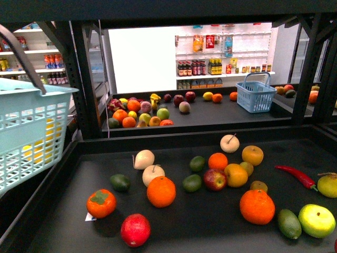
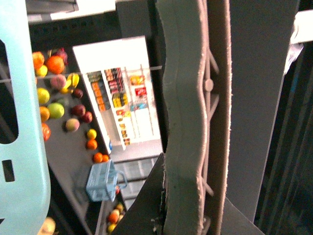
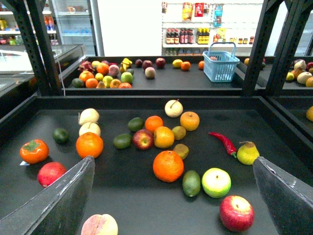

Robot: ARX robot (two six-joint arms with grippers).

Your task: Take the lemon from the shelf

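The lemon (image 1: 236, 175) lies on the black tray of the shelf (image 1: 174, 240), right of centre in the front view. It touches a red apple (image 1: 215, 179) on its left and sits just below a small orange (image 1: 218, 161). A golden round fruit (image 1: 253, 155) lies up and to its right, and a big orange (image 1: 257, 206) sits below it. In the right wrist view the lemon (image 3: 164, 137) is near mid-frame, again against the apple (image 3: 143, 139).

The right claw (image 3: 172, 159) is spread wide and holds nothing. Its two dark fingers (image 3: 58, 205) show at the lower corners of that view, with the fruit well beyond them.

The left claw (image 2: 193, 127) fills its own view with one grey ridged pad, and I cannot tell whether it is spread or pressed together. A pale teal basket (image 1: 31, 132) hangs at the left edge of the front view.

A white tag (image 1: 90, 216) pokes out under a persimmon (image 1: 101, 203), but nothing on it can be read. Bottles and packets (image 1: 200, 67) line the far wall racks, and their labels are too small to read.
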